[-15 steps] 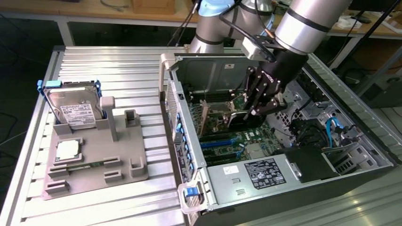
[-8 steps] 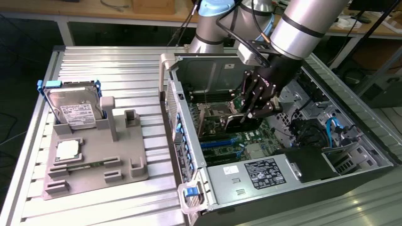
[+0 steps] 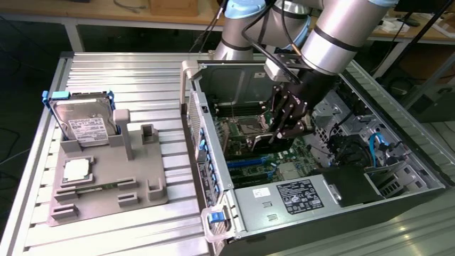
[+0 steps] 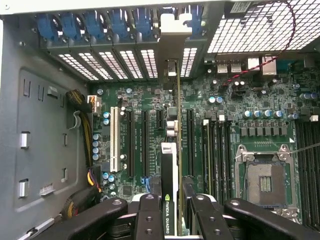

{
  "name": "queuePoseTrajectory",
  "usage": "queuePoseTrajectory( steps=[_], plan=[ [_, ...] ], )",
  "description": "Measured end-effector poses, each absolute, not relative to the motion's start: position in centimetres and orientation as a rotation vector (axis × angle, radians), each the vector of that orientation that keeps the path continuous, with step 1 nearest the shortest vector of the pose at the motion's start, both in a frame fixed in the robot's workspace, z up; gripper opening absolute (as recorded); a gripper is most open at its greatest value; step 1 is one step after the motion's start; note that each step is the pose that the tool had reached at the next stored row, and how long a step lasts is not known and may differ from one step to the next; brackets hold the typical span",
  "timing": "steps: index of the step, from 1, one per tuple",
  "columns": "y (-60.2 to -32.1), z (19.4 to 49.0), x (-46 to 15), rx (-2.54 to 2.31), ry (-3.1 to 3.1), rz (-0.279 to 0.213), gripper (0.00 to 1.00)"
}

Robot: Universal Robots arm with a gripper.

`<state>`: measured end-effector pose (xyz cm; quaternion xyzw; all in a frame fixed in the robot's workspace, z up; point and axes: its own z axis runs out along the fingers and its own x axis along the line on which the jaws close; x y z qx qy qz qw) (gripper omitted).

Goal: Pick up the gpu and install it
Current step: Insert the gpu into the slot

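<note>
The gpu is a thin black card seen edge-on, with a grey metal bracket at its far end and an NVIDIA Quadro label near my fingers. My gripper is shut on it, with one black finger on each side. The card hangs over the green motherboard, in line with the long black expansion slots, and its bracket reaches the rear slot openings. I cannot tell whether it is seated. In the exterior view my gripper reaches down inside the open computer case, with the gpu just below it.
A bare CPU socket lies beside the slots. Blue latches line the case's rear wall. Outside the case, a grey fixture holds a silver hard drive with blue handles and a small square chip.
</note>
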<state>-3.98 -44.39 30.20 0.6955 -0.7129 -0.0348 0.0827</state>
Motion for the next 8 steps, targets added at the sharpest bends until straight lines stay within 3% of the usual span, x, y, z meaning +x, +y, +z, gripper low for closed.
queuePoseTrajectory(
  steps=[8],
  plan=[
    [-44.33, 29.54, -4.60, 2.073, -2.133, -0.104, 0.27]
  ],
)
